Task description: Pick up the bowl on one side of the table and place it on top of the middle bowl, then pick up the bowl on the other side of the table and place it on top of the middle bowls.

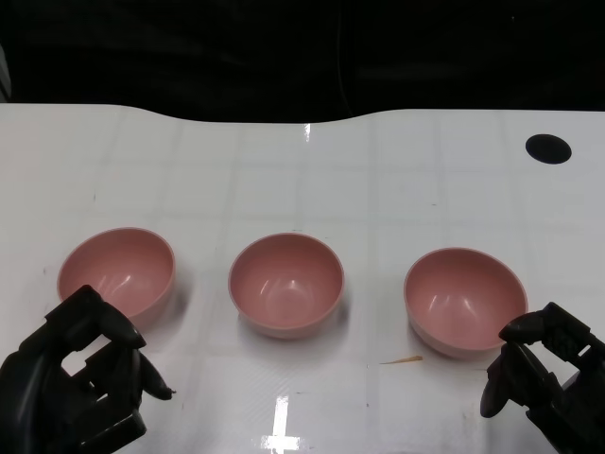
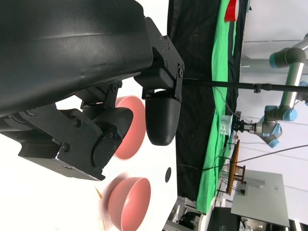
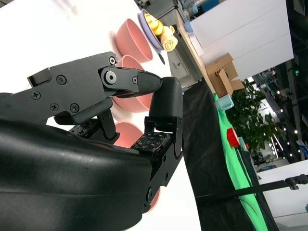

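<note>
3 pink bowls [image 1: 285, 283] sit empty — each robot hand [image 1: 80, 378] closed, holding nothing.

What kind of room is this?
Probably a robotics lab: other robot arms stand past the white table, with a green backdrop cloth and cardboard boxes around.

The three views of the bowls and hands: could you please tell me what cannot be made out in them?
- Left bowl: in the left wrist view, hidden behind the left hand.
- Right bowl: in the left wrist view, cut off at the bottom edge.
- Right hand: head view cuts it off at the edge.
- Middle bowl: in the right wrist view, partly hidden by the fingers.
</note>
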Motion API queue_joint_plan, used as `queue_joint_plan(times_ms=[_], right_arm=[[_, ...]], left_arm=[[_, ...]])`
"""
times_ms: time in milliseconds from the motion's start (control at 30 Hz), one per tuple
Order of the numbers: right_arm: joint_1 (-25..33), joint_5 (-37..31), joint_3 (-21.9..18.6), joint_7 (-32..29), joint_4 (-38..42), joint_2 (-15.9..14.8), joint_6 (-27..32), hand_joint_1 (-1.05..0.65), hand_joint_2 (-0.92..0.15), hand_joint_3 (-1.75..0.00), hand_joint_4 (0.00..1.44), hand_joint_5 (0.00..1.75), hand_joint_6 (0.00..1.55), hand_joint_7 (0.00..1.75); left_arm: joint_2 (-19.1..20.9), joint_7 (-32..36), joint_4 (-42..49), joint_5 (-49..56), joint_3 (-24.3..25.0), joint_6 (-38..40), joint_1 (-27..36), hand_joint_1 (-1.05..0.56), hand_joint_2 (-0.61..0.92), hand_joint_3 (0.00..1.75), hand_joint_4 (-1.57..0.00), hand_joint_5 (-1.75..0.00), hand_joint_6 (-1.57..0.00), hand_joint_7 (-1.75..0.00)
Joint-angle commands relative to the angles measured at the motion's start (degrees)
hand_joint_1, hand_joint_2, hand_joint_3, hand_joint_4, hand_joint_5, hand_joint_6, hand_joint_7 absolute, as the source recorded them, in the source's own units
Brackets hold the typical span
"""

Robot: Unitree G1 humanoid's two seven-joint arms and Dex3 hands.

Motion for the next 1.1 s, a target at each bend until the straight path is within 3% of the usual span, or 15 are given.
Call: queue_joint_plan(times_ms=[33,233,300,367,400,433,500,533,567,633,733,833,933,1100], right_arm=[[0.12,0.29,-0.13,0.26,-0.11,-0.11,-0.54,-0.13,-0.87,-0.42,0.84,1.61,0.81,1.23],[-0.25,0.22,-0.31,0.74,0.96,-0.16,-1.18,-0.13,-0.87,-0.42,0.83,1.63,0.81,1.23],[-0.3,0.18,-0.28,0.64,0.95,-0.11,-1.14,-0.14,-0.87,-0.42,0.83,1.62,0.81,1.22],[-0.33,0.13,-0.25,0.63,0.97,-0.01,-1.3,-0.15,-0.86,-0.41,0.83,1.61,0.82,1.21],[-0.35,0.02,-0.21,0.58,0.99,0.06,-1.44,-0.15,-0.86,-0.41,0.84,1.61,0.82,1.21],[-0.38,-0.05,-0.19,0.54,1.0,0.1,-1.53,-0.16,-0.86,-0.41,0.84,1.61,0.82,1.21],[-0.41,-0.14,-0.18,0.52,1.02,0.15,-1.61,-0.16,-0.86,-0.41,0.84,1.61,0.82,1.21],[-0.39,-0.51,-0.08,-0.02,0.69,0.16,-1.41,-0.16,-0.86,-0.4,0.84,1.61,0.82,1.21],[-0.37,-0.8,-0.01,-0.41,0.44,0.17,-1.26,-0.16,-0.86,-0.4,0.84,1.61,0.83,1.22],[-0.46,-0.9,0.05,-0.48,0.39,0.23,-1.32,-0.15,-0.87,-0.42,0.84,1.62,0.82,1.23],[-0.51,-0.85,0.06,-0.36,0.46,0.26,-1.41,-0.14,-0.87,-0.43,0.83,1.63,0.81,1.25],[-0.81,-0.99,0.3,-0.36,0.84,0.64,-1.84,-0.15,-0.85,-0.43,0.84,1.62,0.81,1.25],[-0.79,-1.0,0.48,-0.53,0.64,0.63,-1.42,-0.15,-0.85,-0.43,0.84,1.6,0.81,1.24],[-0.95,-0.96,0.64,-0.71,0.54,0.5,-1.06,-0.14,-0.86,-0.45,0.84,1.6,0.81,1.25]], left_arm=[[0.55,0.03,-0.21,-0.33,0.64,-0.62,0.35,-0.01,0.62,1.29,-0.71,-1.75,-0.58,-1.75],[0.36,-0.09,0.68,0.48,0.51,-2.27,0.23,0.0,0.62,1.3,-0.71,-1.75,-0.57,-1.75],[-0.28,1.89,1.79,4.5,0.19,-5.91,0.02,0.01,0.59,1.28,-0.68,-1.75,-0.56,-1.74],[-0.67,3.19,2.8,7.57,-0.1,-8.71,-0.17,0.0,0.53,1.26,-0.57,-1.75,-0.57,-1.61],[-0.25,6.86,3.98,15.65,-0.96,-13.45,0.01,0.0,0.53,1.25,-0.55,-1.75,-0.57,-1.58],[0.02,9.65,4.93,21.69,-1.59,-17.04,0.13,-0.16,0.66,0.87,-0.46,-1.33,-0.57,-1.14],[0.11,12.96,6.37,28.4,-2.29,-21.38,0.19,-0.25,0.84,0.45,-0.46,-1.03,-0.69,-0.68],[1.13,18.15,7.65,36.64,-2.54,-24.59,0.25,-0.26,0.88,0.37,-0.46,-0.98,-0.72,-0.58],[1.87,22.2,8.72,42.99,-2.71,-27.12,0.27,-0.43,0.9,0.28,-0.34,-0.76,-0.66,-0.37],[2.8,28.64,9.57,52.92,-3.1,-29.24,0.41,-0.57,0.92,0.22,-0.29,-0.54,-0.65,-0.17],[2.94,31.89,10.44,56.22,-3.56,-29.88,0.32,-0.62,0.92,0.2,-0.28,-0.46,-0.64,-0.09],[5.19,33.94,3.37,71.2,-3.31,-23.96,0.47,-0.71,0.87,0.06,-0.32,-0.36,-0.68,-0.05],[6.36,32.39,-0.41,77.5,-3.67,-19.64,-0.12,-0.76,0.84,0.01,-0.33,-0.3,-0.67,-0.01],[7.93,27.7,-4.71,79.53,-4.53,-14.85,-1.15,-0.79,0.82,0.0,-0.31,-0.26,-0.61,0.0]])
